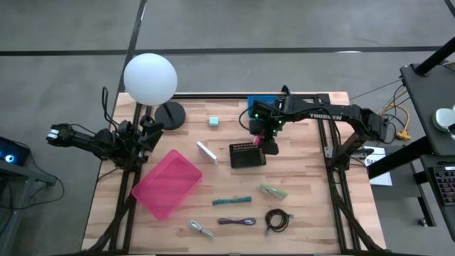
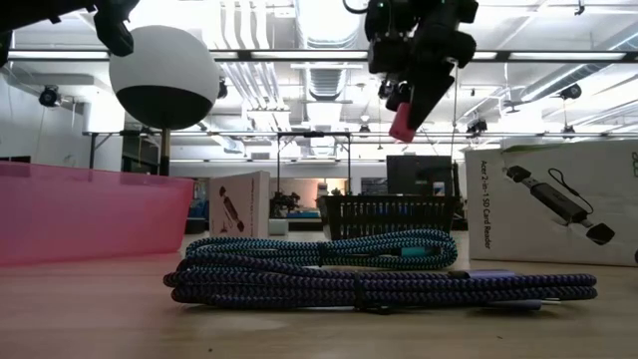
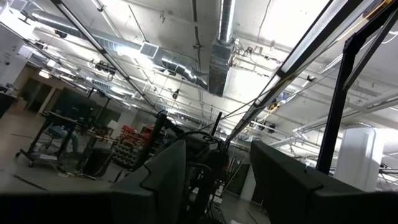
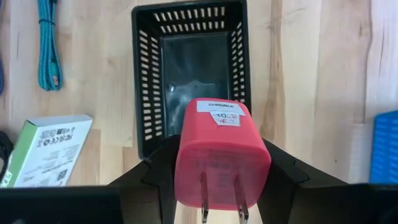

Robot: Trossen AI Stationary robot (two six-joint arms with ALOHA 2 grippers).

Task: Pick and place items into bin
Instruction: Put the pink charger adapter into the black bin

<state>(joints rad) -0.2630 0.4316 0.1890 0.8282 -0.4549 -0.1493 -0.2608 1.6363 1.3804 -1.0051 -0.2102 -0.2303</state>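
Progress was early: right end effector (image 4: 214, 186) pinched a pink plastic plug charger (image 4: 219, 155) above the empty black slotted bin (image 4: 189, 81); cables (image 2: 379, 274) remained on the counter (image 1: 313, 206).

pink charger (image 4: 222, 152) | black slotted basket (image 4: 189, 43) | pink bin (image 1: 167, 183) | teal braided cable (image 1: 232, 201) | purple cable (image 1: 236, 222) | mint-green cube (image 1: 212, 121)
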